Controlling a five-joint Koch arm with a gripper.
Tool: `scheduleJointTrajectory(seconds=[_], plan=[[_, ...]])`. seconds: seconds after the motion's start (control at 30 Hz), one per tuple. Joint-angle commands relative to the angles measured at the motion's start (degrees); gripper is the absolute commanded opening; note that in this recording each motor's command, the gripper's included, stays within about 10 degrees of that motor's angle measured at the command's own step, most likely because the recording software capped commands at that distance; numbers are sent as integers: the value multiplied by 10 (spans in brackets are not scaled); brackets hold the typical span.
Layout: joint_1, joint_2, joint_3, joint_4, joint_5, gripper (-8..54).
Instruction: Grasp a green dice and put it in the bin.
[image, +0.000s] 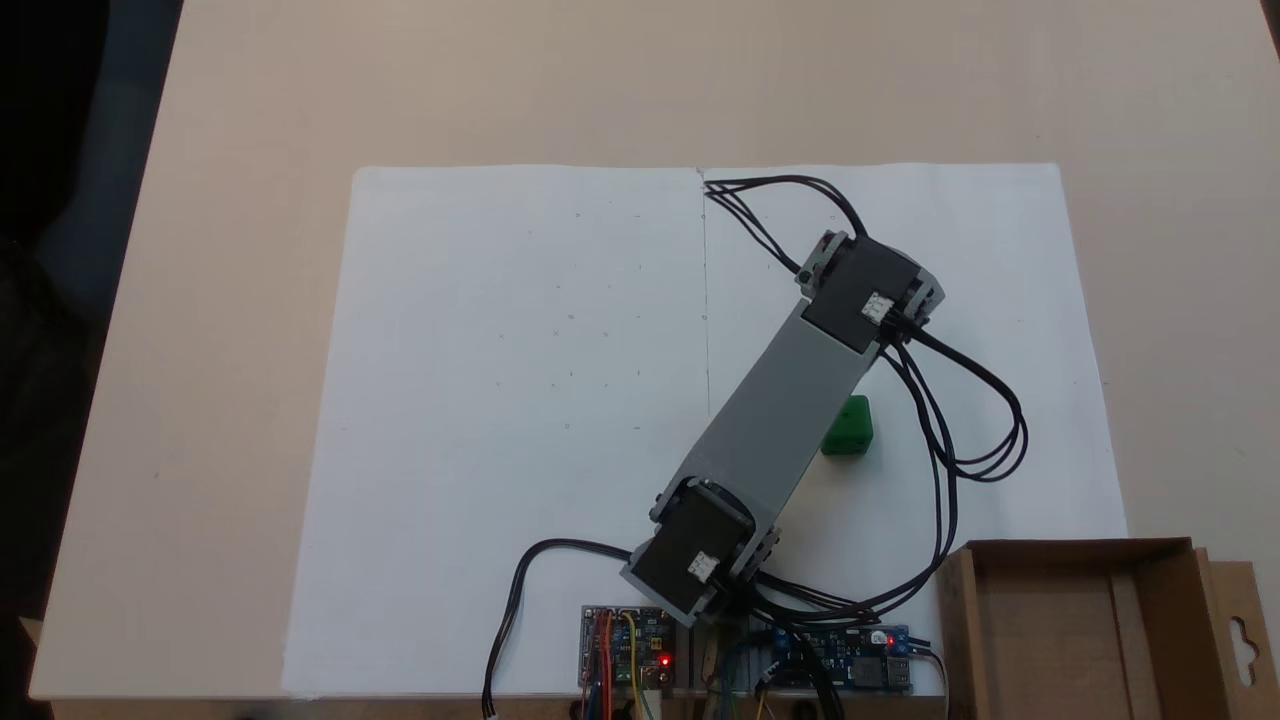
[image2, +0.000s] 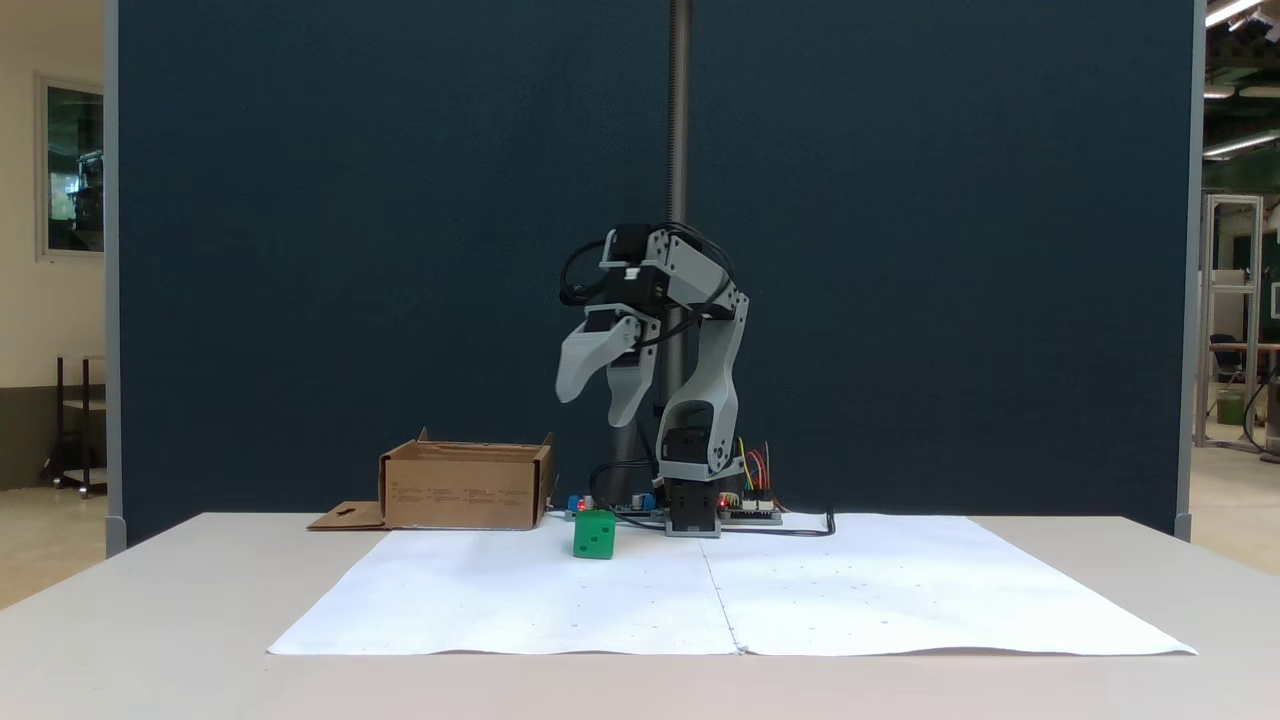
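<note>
The green dice (image2: 594, 534) is sitting on the white paper sheet (image: 520, 400) covering the table (image: 240, 300), partly hidden by the arm's grey link in the top-down fixed view and well apart from the bin (image2: 465, 486). The gripper (image2: 600, 400) is hanging high above the dice, its two fingers (image2: 578, 368) spreading wide and holding nothing. The dice is looking small, rigid and light, likely hard plastic and perhaps a little slick; pinching two opposite flat faces, away from the rounded edges, is looking like the safest hold. Small print is showing on the bin's side wall, too tiny to read.
</note>
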Motion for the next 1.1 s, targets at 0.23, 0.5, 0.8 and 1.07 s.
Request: scheduleJointTrajectory(seconds=[0.23,0.5,0.8,1.07], plan=[[157,47,-6,40,-39,408],[224,155,112,44,-76,410],[236,215,279,36,-138,419],[229,219,311,-120,-232,417]])
